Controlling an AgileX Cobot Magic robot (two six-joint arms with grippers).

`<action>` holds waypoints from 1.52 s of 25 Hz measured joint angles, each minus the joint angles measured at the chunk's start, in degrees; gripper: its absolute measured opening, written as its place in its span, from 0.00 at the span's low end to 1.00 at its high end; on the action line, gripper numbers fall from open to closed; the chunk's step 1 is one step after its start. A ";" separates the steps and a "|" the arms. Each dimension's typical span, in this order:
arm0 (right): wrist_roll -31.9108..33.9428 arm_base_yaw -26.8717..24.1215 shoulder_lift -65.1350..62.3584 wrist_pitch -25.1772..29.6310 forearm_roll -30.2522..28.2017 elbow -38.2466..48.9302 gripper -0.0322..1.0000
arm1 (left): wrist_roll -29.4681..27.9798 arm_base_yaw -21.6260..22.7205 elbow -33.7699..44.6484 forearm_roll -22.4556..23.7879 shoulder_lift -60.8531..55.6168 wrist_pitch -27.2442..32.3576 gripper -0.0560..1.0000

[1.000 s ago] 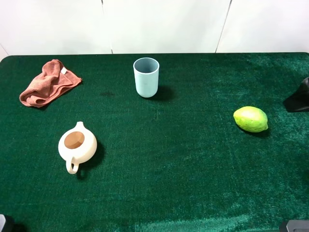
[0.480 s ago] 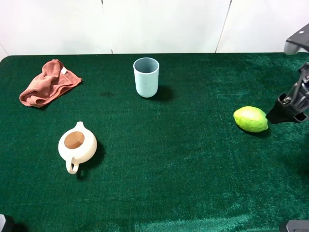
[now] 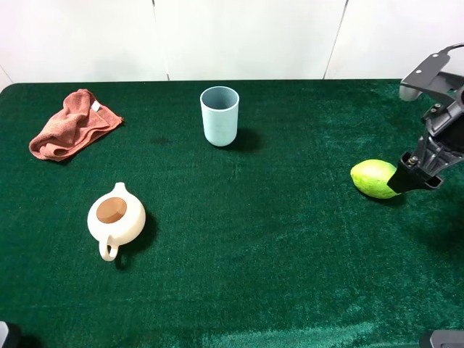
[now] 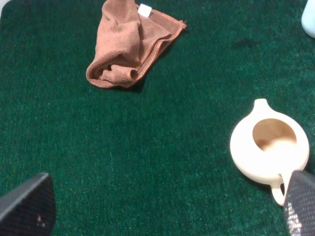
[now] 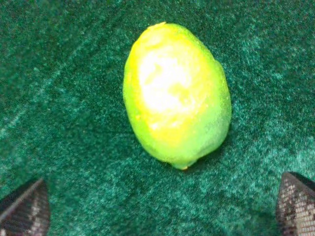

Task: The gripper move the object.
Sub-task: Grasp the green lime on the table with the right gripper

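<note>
**Fingers [image 5: 294, 206] spread wide, object [image 5: 176, 93] not yet held**

From where I stand, the green table [image 3: 254, 297] carries everything, and the work looks to be at the approach step, with nothing gripped.

The right gripper [image 3: 408, 179] hangs tilted over the table's right side. In the high view its tip covers the right end of the object, and I cannot tell from there whether it touches. Its wrist camera shows only two dark tips set far apart. The fruit lies ahead of the gap between them, clear of both.

The left gripper [image 4: 162, 216] has its fingers just as wide apart and empty. It looks down on the crumpled brown cloth [image 3: 72, 125] and the cream teapot [image 3: 116, 217].

The light blue cup [image 3: 220, 114] stands upright toward the back, well apart from the fruit.

Smallest is the object itself, an oval yellow-green fruit lying on its side near the right edge, alone on the felt.

Next, I'd judge, the right gripper must come down and forward until its fingers straddle the fruit's middle, then close across the narrow width. The skin looks smooth and rounded, so an off-centre pinch might roll it away.
</note>
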 joint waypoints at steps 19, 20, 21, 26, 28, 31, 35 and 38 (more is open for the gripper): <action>-1.49 2.63 15.20 -2.26 0.00 -7.49 0.70 | 0.00 0.00 0.00 0.00 0.00 0.00 0.94; -1.51 2.63 15.91 -2.55 0.00 -7.54 0.70 | 0.00 0.00 0.00 0.00 0.00 0.00 0.94; -1.63 2.63 16.58 -3.06 0.00 -7.54 0.70 | 0.00 0.00 0.00 0.00 0.00 0.00 0.94; -1.75 2.63 19.01 -5.24 -0.62 -7.54 0.70 | 0.00 0.00 0.00 0.00 0.00 0.00 0.94; -1.58 2.63 19.81 -5.33 -1.27 -7.55 0.70 | 0.00 0.00 0.00 0.00 0.00 0.00 0.94; -0.99 2.63 20.59 -6.20 -1.89 -7.55 0.70 | 0.00 0.00 0.00 0.00 0.00 0.00 0.94; 0.53 2.63 20.86 -6.62 -2.02 -7.55 0.70 | 0.00 0.00 0.00 0.00 0.00 0.00 0.94; 2.13 2.63 20.86 -6.62 -3.07 -7.55 0.70 | 0.00 0.00 0.00 0.00 0.00 0.00 0.94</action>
